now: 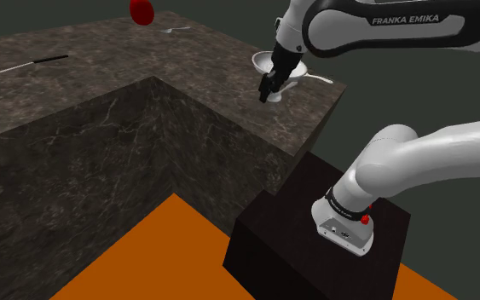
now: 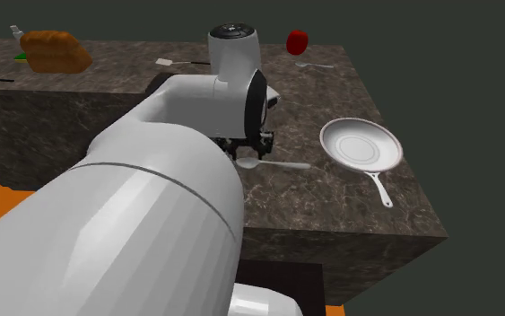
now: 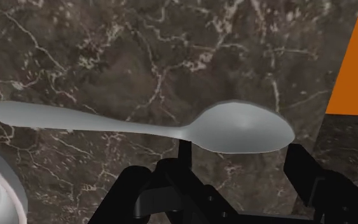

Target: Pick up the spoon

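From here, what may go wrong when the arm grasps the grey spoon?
The black fingers stand open around the rounded bowl of the grey spoon, so it may slip on closing. The edge of the dark veined counter is near; a knocked spoon may fall to the orange floor.

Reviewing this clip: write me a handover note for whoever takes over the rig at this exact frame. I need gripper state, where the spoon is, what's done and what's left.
Gripper: jaws open, holding nothing, low over the bowl end of the spoon.
Spoon: grey, lying flat on the dark marbled counter, near its front edge, next to the white pan.
Done: approach, with the gripper brought over the spoon.
Left: probably lower a little more, close on the spoon, then lift it off the counter.
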